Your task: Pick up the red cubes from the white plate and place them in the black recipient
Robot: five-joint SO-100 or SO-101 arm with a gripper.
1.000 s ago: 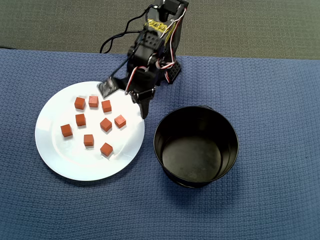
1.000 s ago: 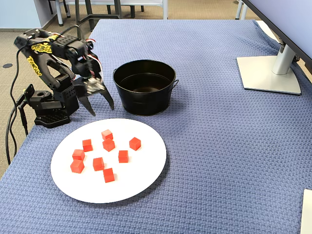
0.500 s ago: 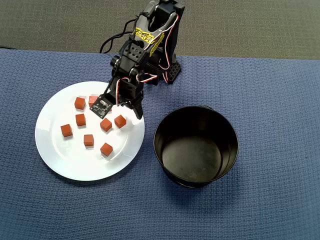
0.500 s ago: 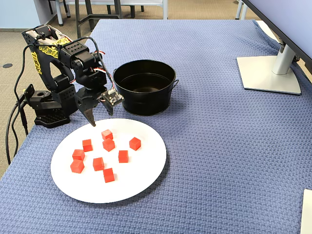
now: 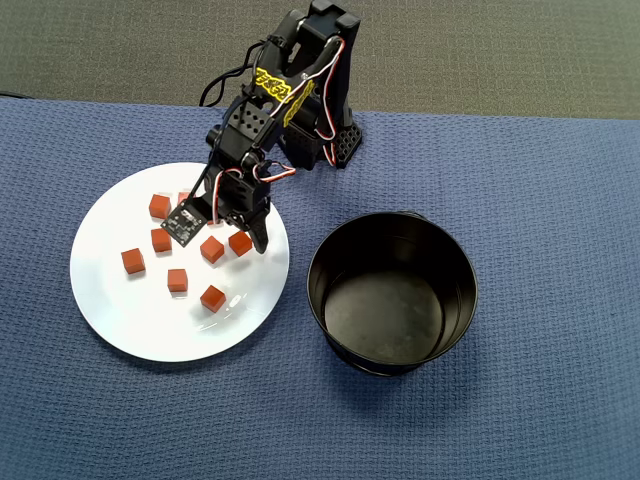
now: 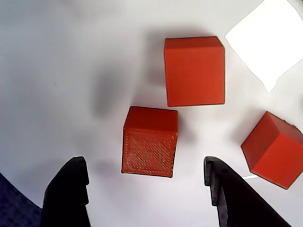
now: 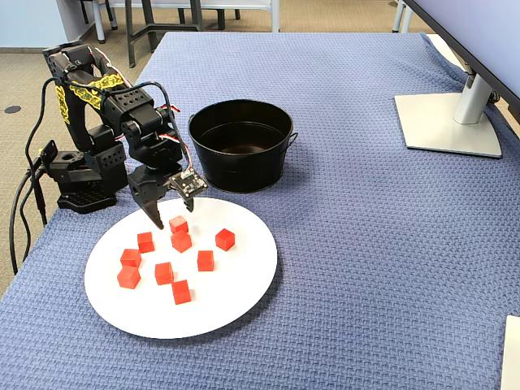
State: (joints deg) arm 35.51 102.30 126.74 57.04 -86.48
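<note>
Your fingers [image 6: 147,189] stand wide apart and hold nothing, low over the white plate [image 5: 110,300], with one of the red cubes [image 6: 150,142] lying right between the tips in the wrist view. Two more cubes sit just beyond it, one [image 6: 194,71] ahead and one [image 6: 274,150] off to the right, close enough that a finger could nudge them as you close. The black recipient [image 5: 392,290] looks empty, so you have nothing delivered yet; I count eight cubes on the plate in the fixed view, and the arm may be hiding another. The recipient stands just beside the plate on the blue counter [image 7: 366,244], with a monitor stand [image 7: 451,122] well apart
</note>
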